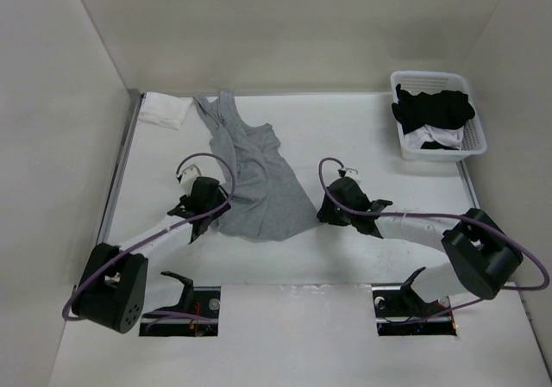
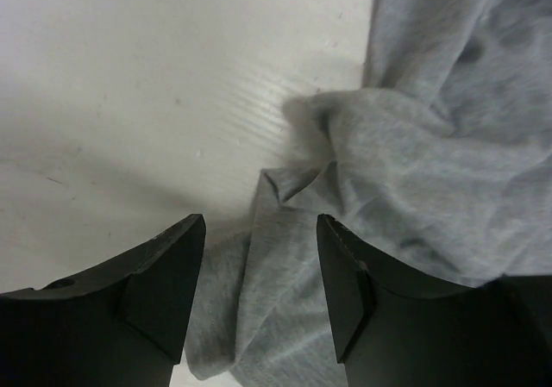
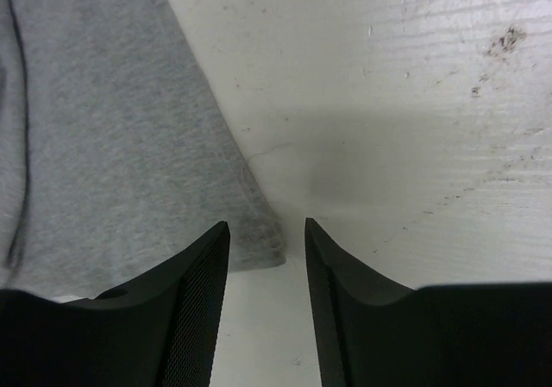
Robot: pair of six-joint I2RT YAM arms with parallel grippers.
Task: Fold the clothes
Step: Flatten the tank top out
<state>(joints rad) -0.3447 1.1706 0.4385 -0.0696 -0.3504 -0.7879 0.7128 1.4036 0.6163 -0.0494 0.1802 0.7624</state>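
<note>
— So, where is the tank top?
— Spread on the table, straps far left, hem on the near side.
— And the jaws?
— Both part open: left gripper and right gripper, one at each hem corner, clamping nothing.

The tank top is plain mid-grey with a faint heathered fleck and no print. The counter is white, with a few brownish specks. The left gripper and right gripper are matt black, and the cables are purple. The basket is white and holds black garments and a white garment. The small cloth is white.
</note>
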